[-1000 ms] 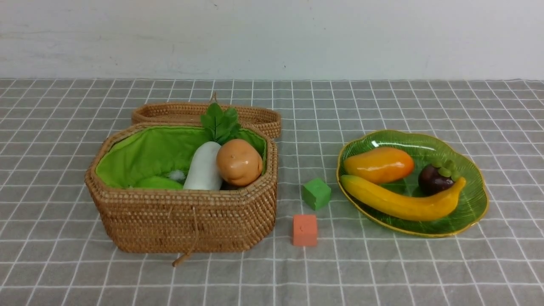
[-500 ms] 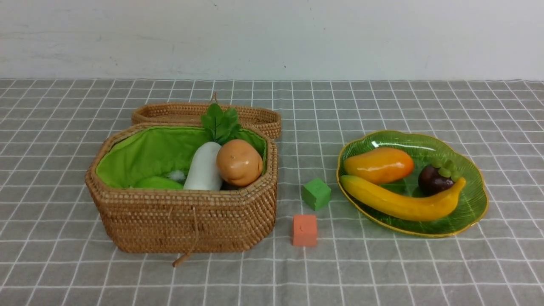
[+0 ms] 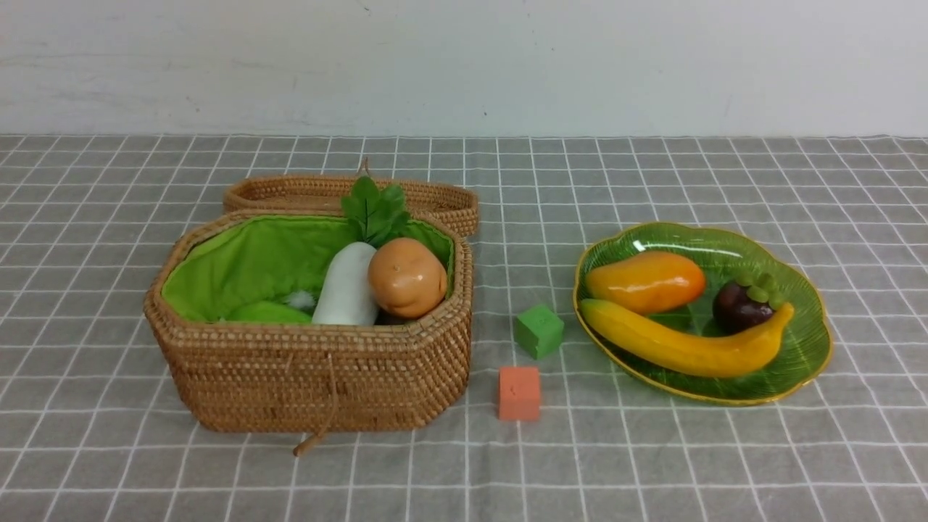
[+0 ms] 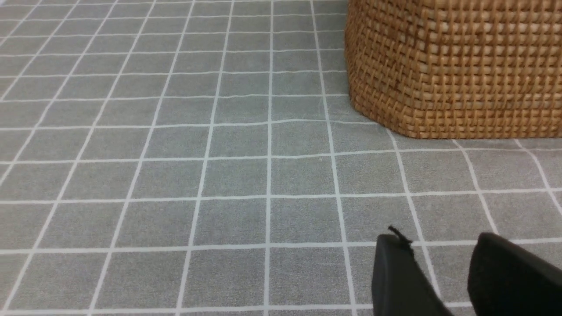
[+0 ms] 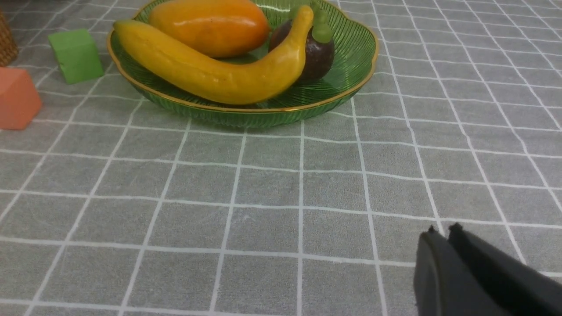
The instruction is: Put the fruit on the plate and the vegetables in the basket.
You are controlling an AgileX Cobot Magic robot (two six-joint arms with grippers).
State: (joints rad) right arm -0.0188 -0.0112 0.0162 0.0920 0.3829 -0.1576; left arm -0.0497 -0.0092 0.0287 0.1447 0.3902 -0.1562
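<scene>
The basket (image 3: 304, 348) stands open on the left with the vegetables in it: a white radish (image 3: 348, 286) with green leaves (image 3: 375, 206), a tan potato (image 3: 406, 278) and a light-green gourd (image 3: 268, 312). On the right, the green plate (image 3: 813, 348) holds the fruit: mango (image 3: 645, 280), banana (image 3: 689, 346) and mangosteen (image 3: 739, 306). Neither gripper shows in the front view. My left gripper (image 4: 439, 240) is open and empty, low over the cloth near the basket's wall (image 4: 452, 66). My right gripper (image 5: 444, 229) is shut on nothing, well short of the plate (image 5: 246, 115).
A green cube (image 3: 539, 330) and an orange cube (image 3: 519, 392) lie on the checked cloth between basket and plate. The wicker lid (image 3: 304, 192) lies open behind the basket. A white wall closes the far side of the table.
</scene>
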